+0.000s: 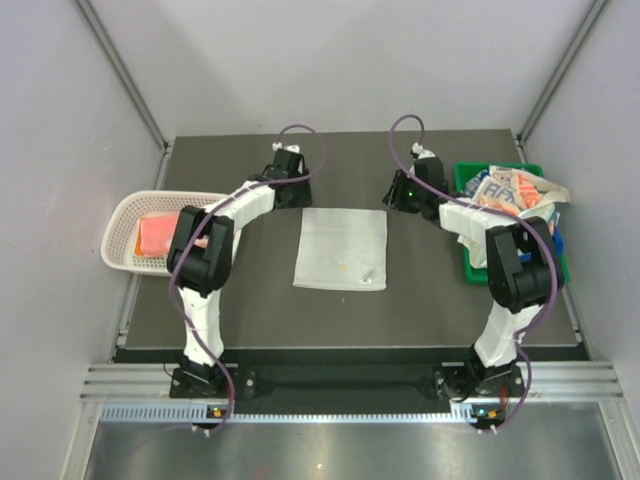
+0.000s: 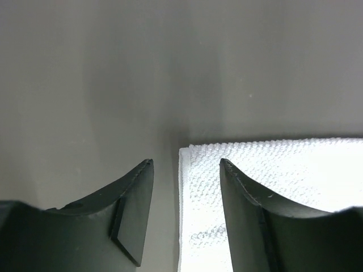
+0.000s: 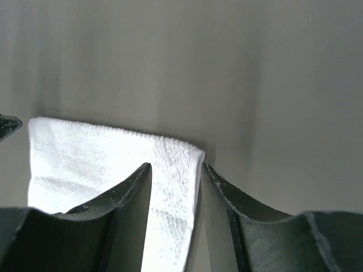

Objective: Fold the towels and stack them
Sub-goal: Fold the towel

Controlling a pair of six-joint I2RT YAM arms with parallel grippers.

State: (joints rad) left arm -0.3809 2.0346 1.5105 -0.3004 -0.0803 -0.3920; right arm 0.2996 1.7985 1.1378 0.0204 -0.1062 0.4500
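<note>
Here, white towel (image 1: 341, 248) flat on dark table (image 1: 250, 310), grey walls (image 1: 350, 60); left gripper (image 2: 186, 162), right gripper (image 3: 176, 166) both parted.

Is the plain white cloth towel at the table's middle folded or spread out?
Spread flat: the plain white towel lies as one smooth rectangle on the dark table. Whether it has a second layer, I cannot tell.

Robot lab test cell, not a home. Plain grey panel walls (image 1: 320, 60) close in beyond and to both sides of the left gripper (image 2: 186, 165). Dark table (image 1: 250, 320) beneath it, aluminium rail (image 1: 580, 378) back at the arm bases, and purple cable (image 1: 300, 127) looped behind the wrist.
</note>
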